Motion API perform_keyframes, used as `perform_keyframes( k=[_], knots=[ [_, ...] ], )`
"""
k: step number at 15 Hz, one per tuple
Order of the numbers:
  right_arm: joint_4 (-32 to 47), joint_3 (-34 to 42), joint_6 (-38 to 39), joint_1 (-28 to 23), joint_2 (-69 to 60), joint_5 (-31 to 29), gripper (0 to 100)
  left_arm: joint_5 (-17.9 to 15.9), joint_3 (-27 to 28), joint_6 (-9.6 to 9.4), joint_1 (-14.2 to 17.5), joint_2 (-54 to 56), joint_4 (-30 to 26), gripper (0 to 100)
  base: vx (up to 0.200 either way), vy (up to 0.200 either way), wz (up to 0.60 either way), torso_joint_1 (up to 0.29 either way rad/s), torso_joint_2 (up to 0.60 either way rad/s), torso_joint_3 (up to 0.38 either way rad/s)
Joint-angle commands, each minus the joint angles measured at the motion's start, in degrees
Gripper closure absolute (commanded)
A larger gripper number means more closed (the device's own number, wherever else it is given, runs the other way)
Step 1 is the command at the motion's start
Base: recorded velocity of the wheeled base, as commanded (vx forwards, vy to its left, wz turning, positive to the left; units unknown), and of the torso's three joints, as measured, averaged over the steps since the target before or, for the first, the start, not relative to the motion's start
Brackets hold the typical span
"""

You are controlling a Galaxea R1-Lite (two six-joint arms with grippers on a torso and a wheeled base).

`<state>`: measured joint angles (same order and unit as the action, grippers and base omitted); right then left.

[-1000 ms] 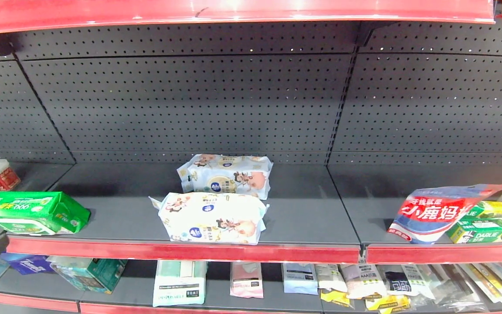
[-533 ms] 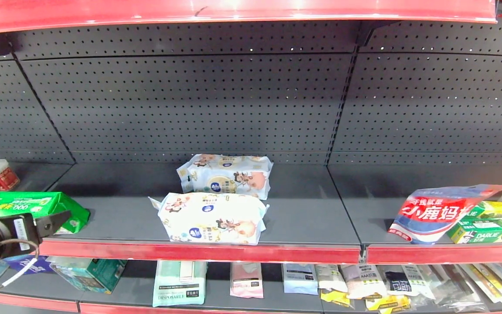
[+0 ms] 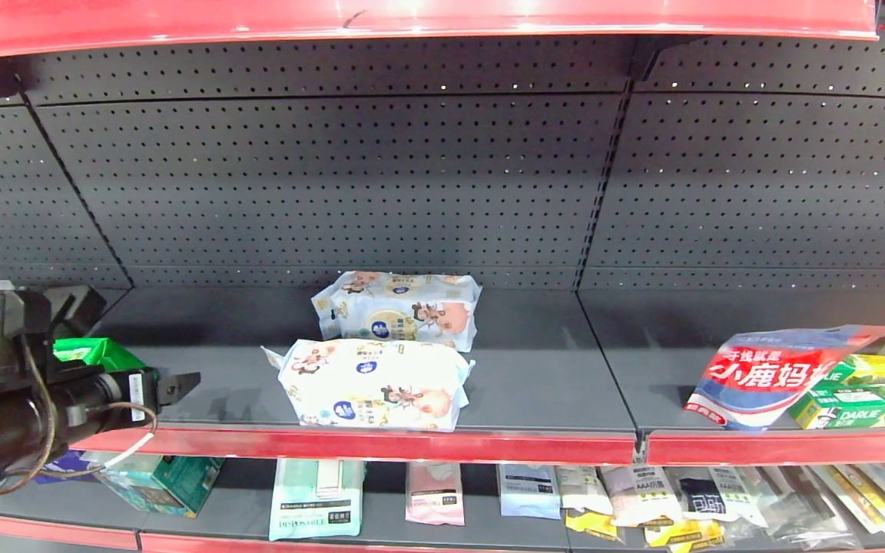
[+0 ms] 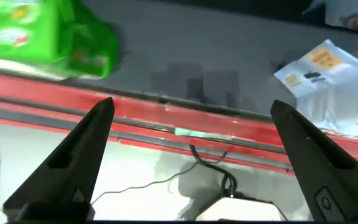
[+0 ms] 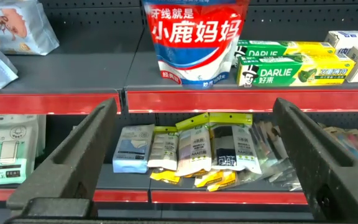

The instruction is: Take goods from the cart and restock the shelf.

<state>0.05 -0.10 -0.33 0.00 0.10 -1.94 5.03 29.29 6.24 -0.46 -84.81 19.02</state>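
Backdrop: a grey shelf (image 3: 550, 369) with a red front lip, backed by dark pegboard (image 3: 335, 177).
Left hand (image 4: 192, 104): fingers spread wide with nothing between them. It hangs at the shelf's front lip, at 9 o'clock in the head view.
Green pack (image 3: 93, 352): lies on the shelf just behind the left hand, partly hidden by the arm.
Front wipes pack (image 3: 372, 384): at 3 o'clock from the left hand, lying close to the front lip in the middle bay.
Rear wipes pack (image 3: 399, 307): at 12 o'clock from the front one, deeper on the shelf. I cannot tell whether the two touch.
Right hand (image 5: 194, 104): fingers wide apart and empty, in front of the right bay's red lip.
Red-and-blue pouch (image 3: 773, 376): in the right bay, at 3 o'clock from the wipes packs.
Toothpaste boxes (image 3: 857, 403): stacked against the pouch at its 3 o'clock.
Lower shelf (image 3: 481, 530): at 6 o'clock, carrying a row of small flat packets (image 3: 634, 495).
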Motion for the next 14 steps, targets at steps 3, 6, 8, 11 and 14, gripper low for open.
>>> perform_keyframes(
  k=[3,6,8,11,14],
  knots=[
    [0.04,0.01,-0.02,0.00,0.08,0.00,0,0.06,4.98,0.09,-4.90,-11.61,4.27,0,0.000,0.000,0.00,0.000,0.00,0.000],
    [-0.05,0.01,-0.02,0.00,0.08,0.00,0,-1.08,7.27,0.09,-6.92,-15.21,4.45,0,0.000,0.000,0.00,0.000,0.00,0.000],
    [-0.05,0.01,-0.02,0.00,0.08,0.00,0,-1.17,8.15,0.00,-7.80,-16.62,4.45,0,0.000,0.000,0.00,0.000,0.00,0.000],
    [-0.05,0.01,-0.02,0.00,0.08,0.00,0,-1.26,9.99,0.09,-9.47,-18.55,4.45,0,0.000,0.000,0.00,0.000,0.00,0.000],
    [-0.05,0.01,-0.02,0.00,0.08,0.00,0,-1.26,10.70,-0.18,-11.31,-18.99,4.36,0,0.000,0.000,0.00,0.000,0.00,0.000]
  ],
)
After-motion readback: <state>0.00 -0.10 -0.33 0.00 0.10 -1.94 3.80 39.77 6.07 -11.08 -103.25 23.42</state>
